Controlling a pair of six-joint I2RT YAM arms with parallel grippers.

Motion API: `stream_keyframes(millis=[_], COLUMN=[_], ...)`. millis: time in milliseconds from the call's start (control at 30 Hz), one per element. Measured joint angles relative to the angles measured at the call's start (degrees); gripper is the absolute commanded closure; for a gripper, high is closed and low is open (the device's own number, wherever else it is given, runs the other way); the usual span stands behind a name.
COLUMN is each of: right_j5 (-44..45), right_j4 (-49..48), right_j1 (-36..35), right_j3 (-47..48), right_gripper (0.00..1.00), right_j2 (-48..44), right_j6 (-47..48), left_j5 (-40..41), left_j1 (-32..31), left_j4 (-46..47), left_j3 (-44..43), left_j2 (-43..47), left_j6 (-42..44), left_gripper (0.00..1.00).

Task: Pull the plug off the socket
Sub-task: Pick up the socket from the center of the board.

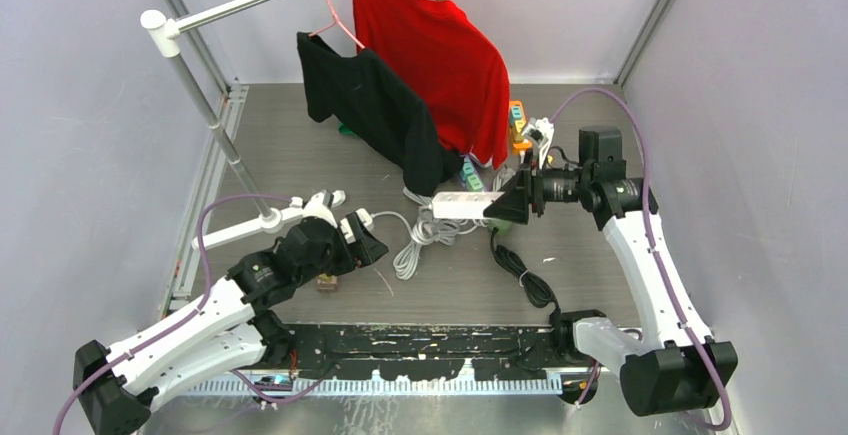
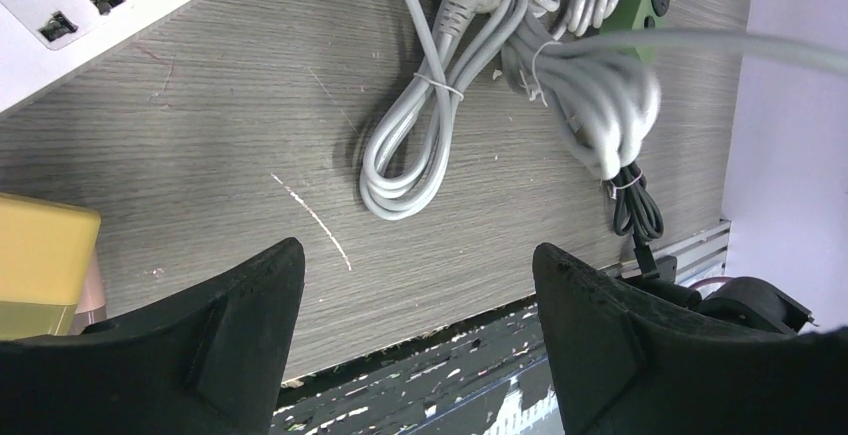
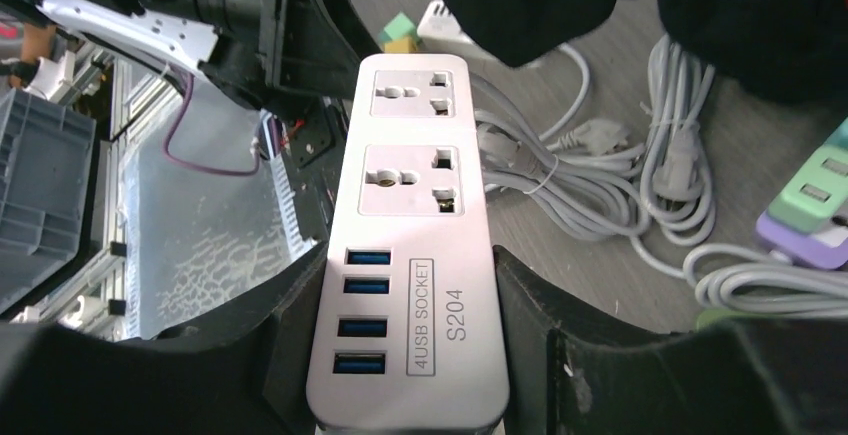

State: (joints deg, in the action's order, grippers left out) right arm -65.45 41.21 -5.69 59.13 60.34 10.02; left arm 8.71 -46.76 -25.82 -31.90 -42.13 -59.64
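Right gripper [image 3: 405,340]: clamped on the sides of the white socket strip [image 3: 410,205], held off the counter [image 1: 300,155].
Left gripper [image 2: 418,265]: wide, holding nothing, over bare counter.
Plug [image 2: 462,5]: grey, lying among coiled cables [image 2: 410,145] on the counter, apart from the strip.

Your right gripper's [image 3: 410,330] matt black fingers [image 3: 600,355] flanked a smooth white plastic power strip [image 3: 410,185]; beneath it lay a scratched wood-grain tabletop [image 3: 765,130].

White power strip [image 3: 410,170] marked S204 centre frame, sides clamped by the right tool [image 3: 405,295], four blue USB ports, two outlets, grey bundled cables [image 3: 600,195] on bench [image 3: 590,267] at right, black cloth [image 3: 640,5] upper right
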Motion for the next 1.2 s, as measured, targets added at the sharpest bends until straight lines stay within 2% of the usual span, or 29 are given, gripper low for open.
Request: stream_keyframes(millis=[267, 433, 633, 867, 1067, 1200], right_j5=[0.66, 3.80, 11.96, 24.98, 33.22, 35.39], right_j4=[3.41, 7.96, 12.52, 13.38, 12.26, 10.25], right_j1=[3.13, 5.16, 8.92, 13.62, 16.59, 19.96], right_j3=[11.76, 21.38, 24.74, 25.24, 30.75, 35.65], right_gripper=[0.99, 0.99, 0.99, 0.99, 0.99, 0.99], right_j2=[0.15, 0.17, 0.02, 0.50, 5.09, 9.22], right_j6=[-0.92, 3.21, 8.61, 9.29, 8.83, 7.39], left_j5=[0.02, 0.09, 0.24, 0.24, 0.20, 0.11], left_j1=[0.00, 0.00, 0.00, 0.00, 0.00, 0.00], left_j4=[0.22, 0.28, 0.39, 0.76, 1.90, 2.34], left_j3=[0.57, 1.22, 2.36, 3.21, 3.65, 3.89], left_j2=[0.70, 2.29, 3.78, 4.11, 3.87, 3.76], left_j6=[-0.02, 0.00, 0.00, 0.00, 0.00, 0.00], left_gripper=[0.16, 0.16, 0.16, 0.16, 0.16, 0.16])
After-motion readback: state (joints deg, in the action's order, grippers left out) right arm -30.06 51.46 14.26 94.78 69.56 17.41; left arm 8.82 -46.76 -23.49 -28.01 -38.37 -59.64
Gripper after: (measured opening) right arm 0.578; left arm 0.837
